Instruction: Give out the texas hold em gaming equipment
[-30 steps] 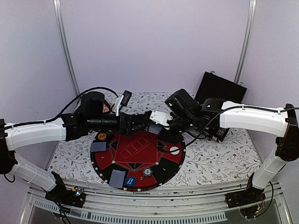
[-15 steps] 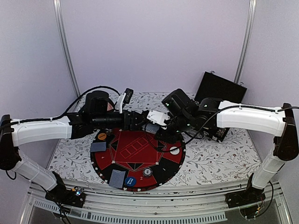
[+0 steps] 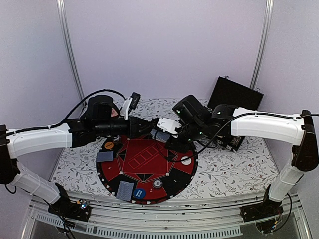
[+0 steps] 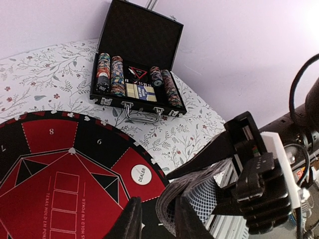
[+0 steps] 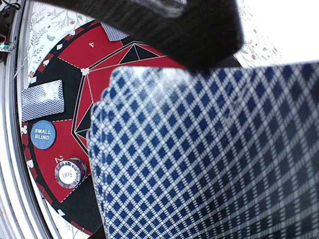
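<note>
My right gripper point(image 3: 168, 131) clamps the card deck point(image 5: 209, 159) — left gripper point(image 4: 159, 211) straddles its edge; whether it pinches, I cannot tell.

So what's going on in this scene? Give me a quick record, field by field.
Mat: round, red and black, on floral table
Right gripper: shut on deck
Left gripper: open, fingers either side of deck's edge
Cards: two dealt face down on mat
Discs on mat: orange, white dealer, blue small blind
Chips: a stack on mat
Case: open, chips inside
</note>
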Action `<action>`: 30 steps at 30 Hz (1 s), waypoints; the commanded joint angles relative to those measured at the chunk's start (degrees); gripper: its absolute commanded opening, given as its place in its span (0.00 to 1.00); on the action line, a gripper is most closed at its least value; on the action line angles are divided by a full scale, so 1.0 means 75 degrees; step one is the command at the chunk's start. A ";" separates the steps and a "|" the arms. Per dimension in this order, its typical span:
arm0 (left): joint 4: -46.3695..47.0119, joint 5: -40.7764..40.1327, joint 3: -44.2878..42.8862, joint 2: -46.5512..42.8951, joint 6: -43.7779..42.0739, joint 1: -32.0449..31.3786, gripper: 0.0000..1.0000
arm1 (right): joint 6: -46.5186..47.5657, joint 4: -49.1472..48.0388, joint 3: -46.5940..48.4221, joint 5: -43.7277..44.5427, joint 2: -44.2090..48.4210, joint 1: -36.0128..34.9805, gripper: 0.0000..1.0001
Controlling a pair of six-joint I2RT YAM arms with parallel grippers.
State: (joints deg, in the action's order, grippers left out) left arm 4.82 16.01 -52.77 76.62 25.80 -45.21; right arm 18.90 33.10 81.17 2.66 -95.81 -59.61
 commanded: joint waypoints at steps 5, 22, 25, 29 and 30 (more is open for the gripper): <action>-0.0251 0.0241 -0.0250 0.0033 -0.0294 0.0106 0.44 | 0.0021 -0.0044 0.0123 -0.0048 -0.0057 -0.0049 0.41; 0.1506 0.1606 0.0941 -0.0769 -0.0008 0.0779 0.62 | 0.0011 -0.0032 0.0089 -0.0014 -0.0033 -0.0055 0.41; 0.1523 0.1932 0.0876 -0.0554 -0.0088 0.0667 0.72 | 0.0023 -0.0037 0.0106 -0.0026 -0.0068 -0.0058 0.41; 0.1467 0.1893 0.0783 -0.0277 -0.0266 0.0516 0.76 | 0.0001 -0.0031 0.0102 -0.0026 -0.0058 -0.0055 0.41; 0.1445 0.1820 0.0773 -0.0227 -0.0300 0.0511 0.76 | 0.0000 -0.0040 0.0101 -0.0026 -0.0047 -0.0055 0.41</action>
State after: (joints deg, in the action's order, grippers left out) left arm 14.39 28.12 -46.24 73.01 25.43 -40.32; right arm 19.07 33.32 81.17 2.63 -95.83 -59.64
